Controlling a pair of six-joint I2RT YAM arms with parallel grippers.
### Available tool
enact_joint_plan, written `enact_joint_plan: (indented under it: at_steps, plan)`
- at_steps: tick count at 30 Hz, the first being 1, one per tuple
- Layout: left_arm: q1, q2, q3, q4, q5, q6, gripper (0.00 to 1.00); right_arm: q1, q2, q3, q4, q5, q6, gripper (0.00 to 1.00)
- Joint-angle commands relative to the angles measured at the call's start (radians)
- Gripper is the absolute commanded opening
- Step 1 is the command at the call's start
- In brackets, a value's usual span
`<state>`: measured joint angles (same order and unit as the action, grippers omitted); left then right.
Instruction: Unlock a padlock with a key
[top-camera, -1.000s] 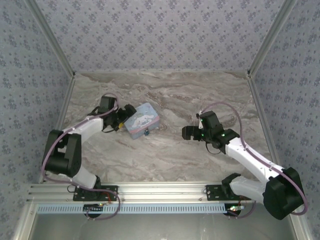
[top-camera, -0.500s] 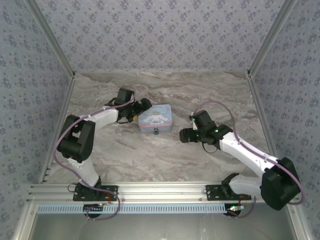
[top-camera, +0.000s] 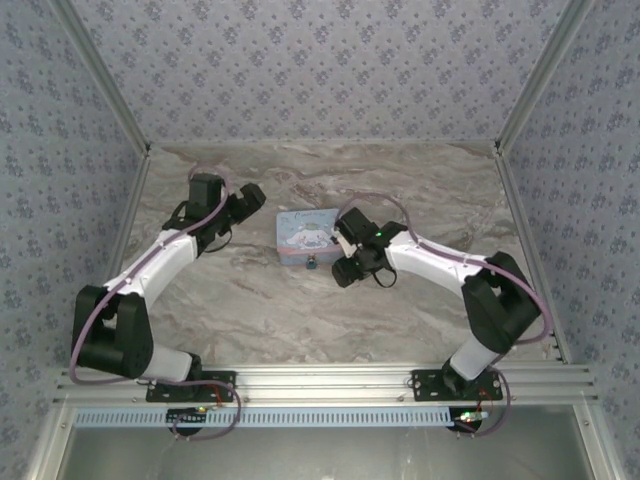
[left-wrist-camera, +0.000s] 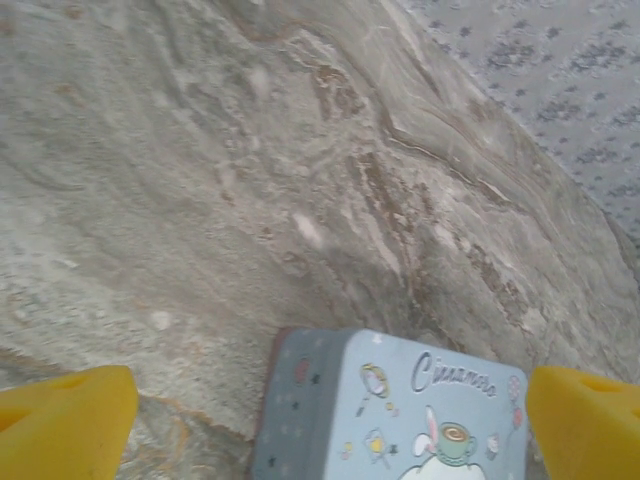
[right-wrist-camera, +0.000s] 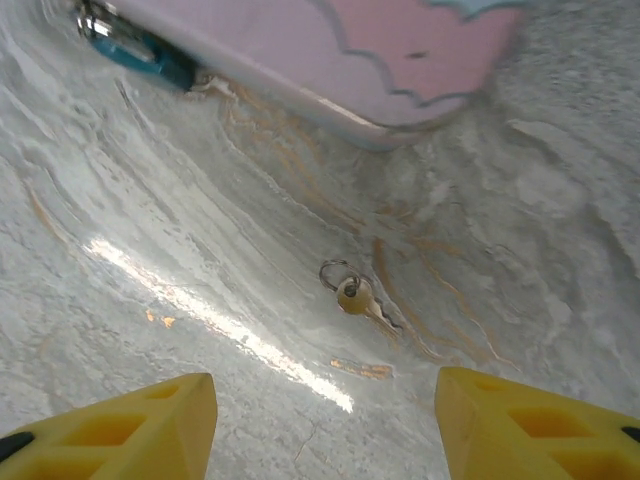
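Padlock (right-wrist-camera: 135, 45): hanging at near edge of tin (top-camera: 308, 236).
Key (right-wrist-camera: 355, 297): lying loose on table (right-wrist-camera: 200, 250) just beside tin.
Right gripper (right-wrist-camera: 325, 420): hovering over key, jaws apart, empty, lining up for pickup.
Left gripper (left-wrist-camera: 330, 410): released wide just left of tin, backing away after straightening it.

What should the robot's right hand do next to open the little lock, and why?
Probably ease the right gripper forward and down until its jaws straddle the key. The key lies flat on the table with its ring, just ahead of the parted jaws and touching neither. The padlock sits by the tin, so the key likely has to be picked up first.
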<state>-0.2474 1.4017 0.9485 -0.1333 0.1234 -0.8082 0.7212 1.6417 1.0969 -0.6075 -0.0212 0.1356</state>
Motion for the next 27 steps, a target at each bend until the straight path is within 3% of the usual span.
enact_joint_plan:
  at_steps: [1,14,27]
  plan:
    - [0.018,-0.031,-0.023,-0.038,-0.027,0.018,0.99,0.017,0.061,0.054,-0.053,0.024,-0.100,0.60]
    - [0.027,-0.043,-0.028,-0.049,-0.029,0.010,0.99,0.031,0.215,0.152,-0.057,0.034,-0.198,0.58]
    - [0.028,-0.043,-0.027,-0.060,-0.032,0.008,0.99,0.031,0.271,0.155,-0.066,0.021,-0.209,0.51]
